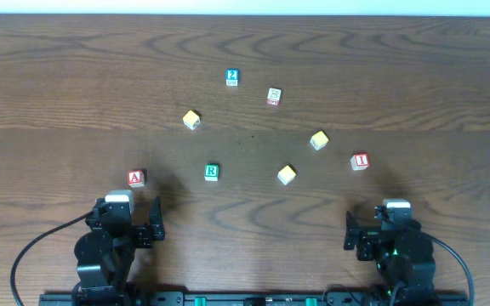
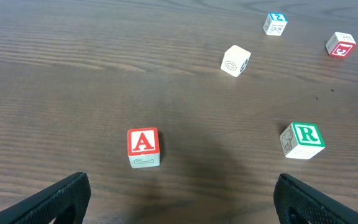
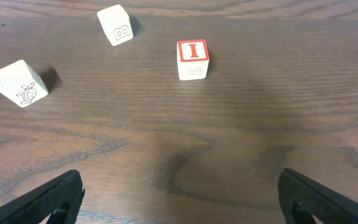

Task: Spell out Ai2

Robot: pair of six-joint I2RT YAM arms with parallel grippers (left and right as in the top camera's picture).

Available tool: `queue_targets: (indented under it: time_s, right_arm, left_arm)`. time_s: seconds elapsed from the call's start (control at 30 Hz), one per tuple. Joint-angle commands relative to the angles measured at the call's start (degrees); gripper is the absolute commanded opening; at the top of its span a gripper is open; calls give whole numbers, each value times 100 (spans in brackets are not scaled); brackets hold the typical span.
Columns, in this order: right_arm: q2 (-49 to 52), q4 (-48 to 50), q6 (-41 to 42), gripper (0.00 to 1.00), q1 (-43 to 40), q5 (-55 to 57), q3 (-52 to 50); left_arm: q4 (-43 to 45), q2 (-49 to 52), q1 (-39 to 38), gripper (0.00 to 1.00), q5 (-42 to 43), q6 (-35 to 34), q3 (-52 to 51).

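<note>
The red A block (image 1: 136, 178) lies on the wooden table just ahead of my left gripper (image 1: 131, 223); in the left wrist view the A block (image 2: 143, 147) sits a little beyond the open, empty jaws (image 2: 180, 200). The red I block (image 1: 360, 161) lies ahead of my right gripper (image 1: 383, 229); in the right wrist view the I block (image 3: 192, 58) is well beyond the open, empty jaws (image 3: 182, 196). The blue 2 block (image 1: 232, 77) sits far back at centre and also shows in the left wrist view (image 2: 275, 23).
A green R block (image 1: 212, 172) lies near centre. Cream blocks sit at the left back (image 1: 191, 120), the front centre (image 1: 287, 175) and the right (image 1: 318, 140). A red-marked white block (image 1: 273, 96) lies beside the 2 block.
</note>
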Motion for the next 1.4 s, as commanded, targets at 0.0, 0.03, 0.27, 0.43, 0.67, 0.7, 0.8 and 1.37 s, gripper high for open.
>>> queue_targets:
  time_s: [0.0, 0.03, 0.27, 0.43, 0.67, 0.7, 0.8, 1.37]
  right_arm:
    - [-52, -24, -68, 99, -81, -42, -59]
    - [-52, -24, -68, 99, -81, -42, -59]
    - [-52, -24, -68, 99, -79, -44, -59]
    - [-52, -24, -68, 99, -81, -44, -59]
    - [-52, -24, -68, 99, -79, -42, -59]
    - [-52, -24, -68, 99, -81, -42, -59]
    - [-52, -2, -68, 99, -79, -46, -59]
    - [-52, 710, 3687, 99, -79, -3324, -59]
  left_arm:
    - [17, -35, 9, 95, -33, -7, -83]
    - [17, -35, 9, 96, -35, -7, -83]
    - [17, -35, 9, 95, -35, -4, -83]
    - [17, -35, 9, 95, -35, -4, -83]
    - [17, -35, 9, 95, -35, -7, -83]
    - [17, -35, 9, 95, -35, -4, -83]
    - [17, -35, 9, 96, -35, -4, -83]
    - [17, -35, 9, 95, -35, -4, -83]
